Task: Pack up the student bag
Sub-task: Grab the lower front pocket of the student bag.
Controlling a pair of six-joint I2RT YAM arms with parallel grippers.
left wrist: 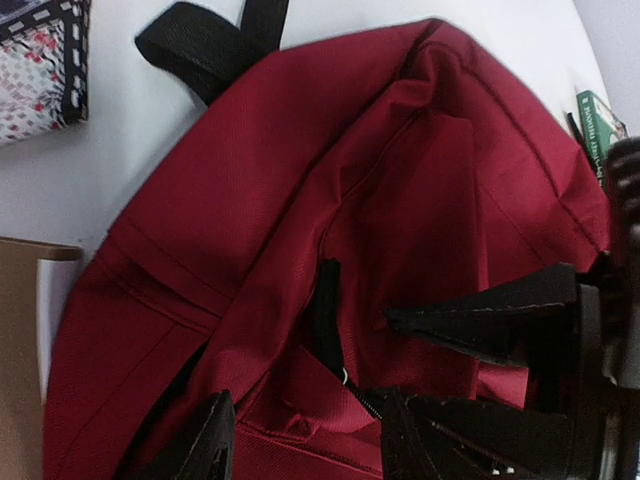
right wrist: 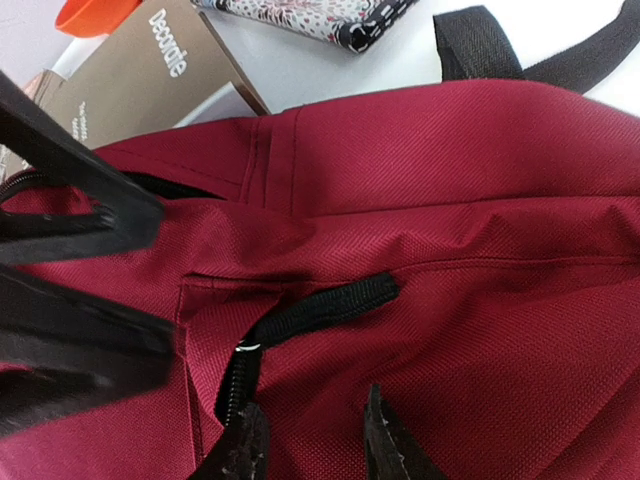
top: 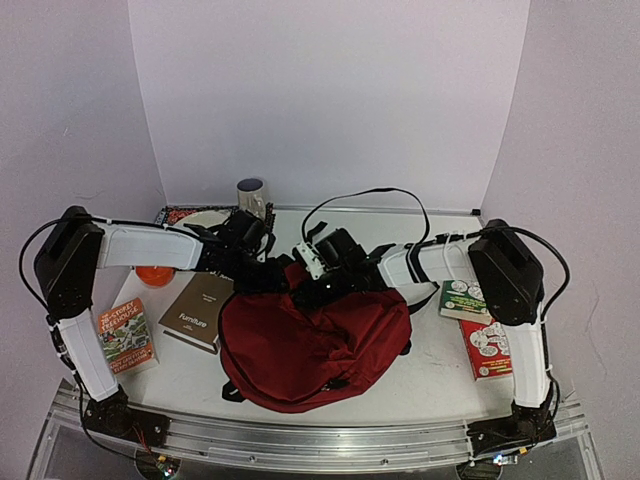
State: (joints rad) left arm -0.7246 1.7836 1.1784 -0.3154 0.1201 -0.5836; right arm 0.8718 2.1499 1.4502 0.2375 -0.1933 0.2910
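Note:
The student bag (top: 310, 345), a dark red backpack with black straps, lies in the middle of the table. My left gripper (top: 268, 272) and right gripper (top: 318, 288) hover close together over its far top edge. In the left wrist view the left gripper (left wrist: 308, 400) is open, its jaws wide apart over red fabric and the black zip pull (left wrist: 325, 310). In the right wrist view the right gripper (right wrist: 312, 400) is open just below the zip pull (right wrist: 320, 305), with flat red fabric between the jaws. Neither holds anything.
A brown book (top: 198, 312) lies left of the bag, a red-green book (top: 125, 336) further left, and an orange object (top: 155, 274) behind them. A green book (top: 465, 300) and a red book (top: 488, 348) lie right. A patterned pouch (top: 185, 213) and a grey cup (top: 250, 197) stand behind.

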